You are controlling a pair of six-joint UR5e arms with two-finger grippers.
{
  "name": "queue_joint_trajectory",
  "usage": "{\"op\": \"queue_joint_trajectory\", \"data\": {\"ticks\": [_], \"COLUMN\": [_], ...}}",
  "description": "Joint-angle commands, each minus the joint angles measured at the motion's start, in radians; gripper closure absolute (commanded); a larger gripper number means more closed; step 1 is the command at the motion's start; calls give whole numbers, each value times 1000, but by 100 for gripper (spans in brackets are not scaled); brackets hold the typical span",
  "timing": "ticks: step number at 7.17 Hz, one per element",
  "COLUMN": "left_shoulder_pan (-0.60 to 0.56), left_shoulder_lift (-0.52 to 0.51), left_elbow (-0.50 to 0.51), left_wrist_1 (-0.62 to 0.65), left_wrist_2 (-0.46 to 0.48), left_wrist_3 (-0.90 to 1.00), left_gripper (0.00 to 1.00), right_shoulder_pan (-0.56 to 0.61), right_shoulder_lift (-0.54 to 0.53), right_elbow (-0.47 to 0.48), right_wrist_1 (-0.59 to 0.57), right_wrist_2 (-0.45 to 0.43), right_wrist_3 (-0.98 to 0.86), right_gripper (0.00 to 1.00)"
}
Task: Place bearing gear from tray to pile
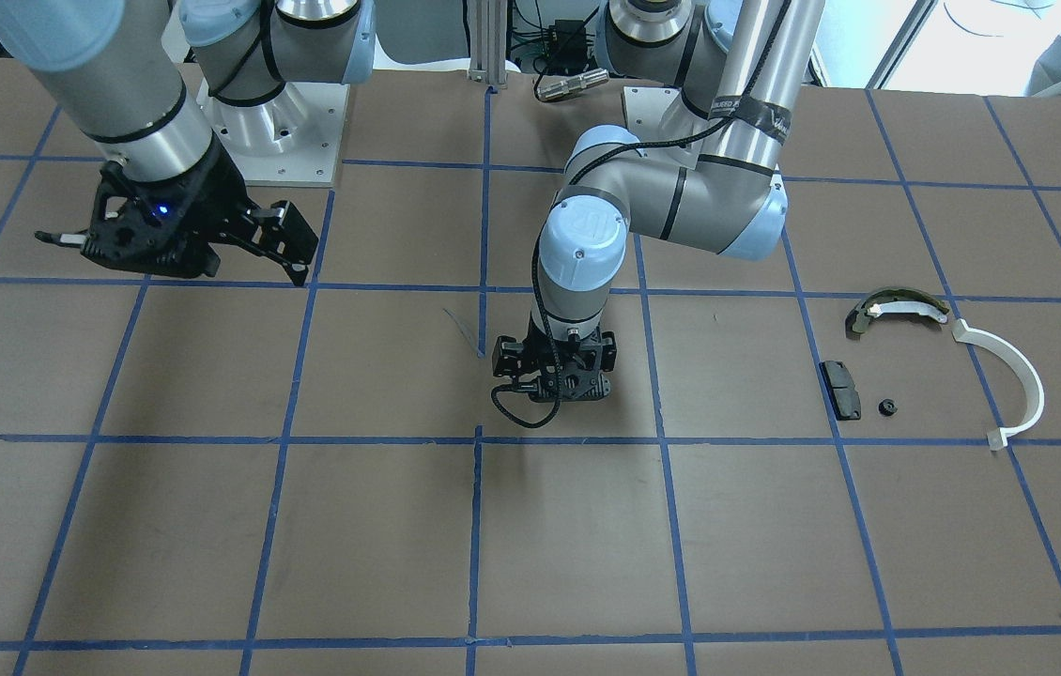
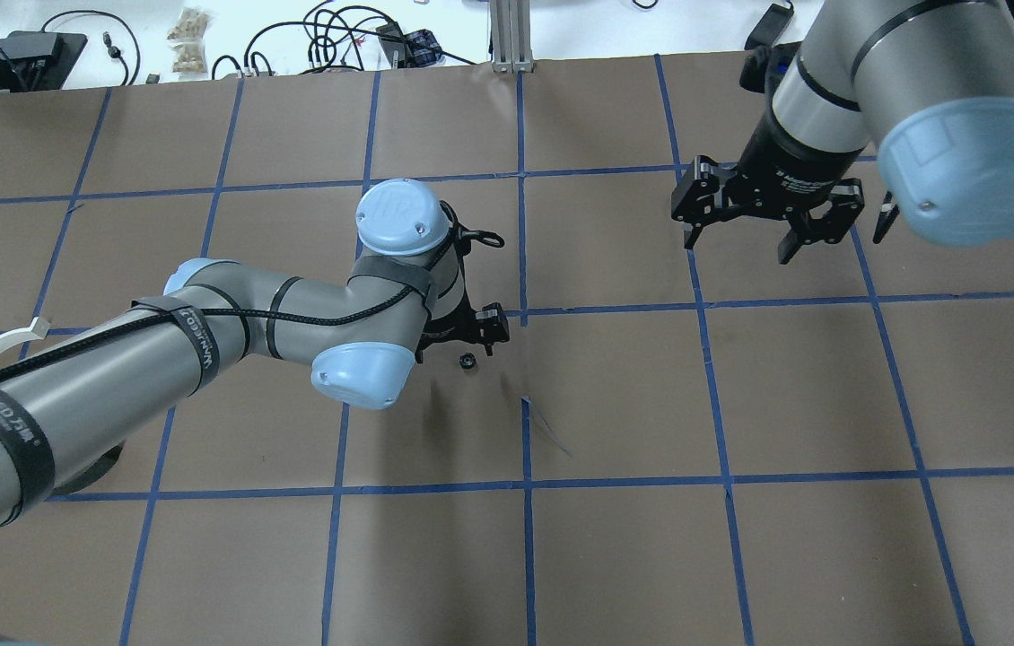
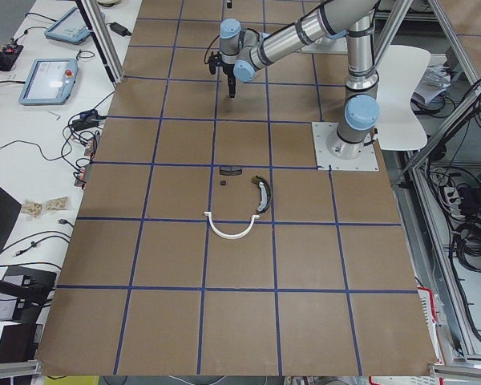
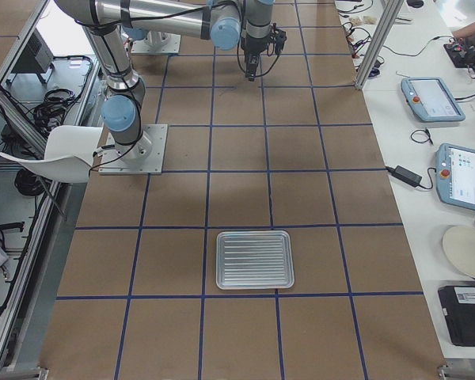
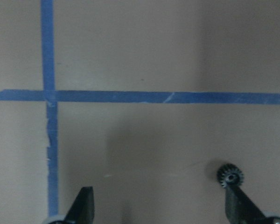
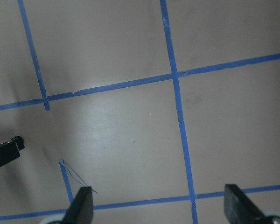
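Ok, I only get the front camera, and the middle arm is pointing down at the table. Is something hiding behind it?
Observer: Yes. A tiny gear lies on the table just behind the left gripper, on the robot's side.
Operator: Is it holding the gear?
Observer: No. The left wrist camera shows the jaws wide open, with the gear lying loose just past the end of one jaw.
Operator: And where is the tray?
Observer: Outside your picture. The right side camera shows a silver tray lying flat toward the robot's right end of the table.
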Motion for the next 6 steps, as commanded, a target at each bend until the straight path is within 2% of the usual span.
{"op": "queue_joint_trajectory", "data": {"ticks": [1,2,3,4,6], "left_shoulder_pan": [-8,-8,-8,-8,-2], "left_shoulder_lift": [-27,-33,-36,-42,-20], "left_elbow": [1,1,2,2,9], "left_wrist_1": [6,4,7,36,53], "left_wrist_2": [8,7,5,1,5], "left_wrist_3": [25,28,26,22,17], "left_gripper": [21,63,86,100,100], "right_shoulder_pan": [-25,-35,-40,-42,-40], "right_shoulder_lift": [-60,-60,-57,-59,-57], "right_elbow": [-1,2,7,1,7], "right_wrist_1": [79,77,74,71,62], "right_wrist_2": [-42,-41,-46,-47,-50], "right_wrist_3": [-90,-124,-132,-125,-114], "right_gripper": [0,0,0,0,0]}}
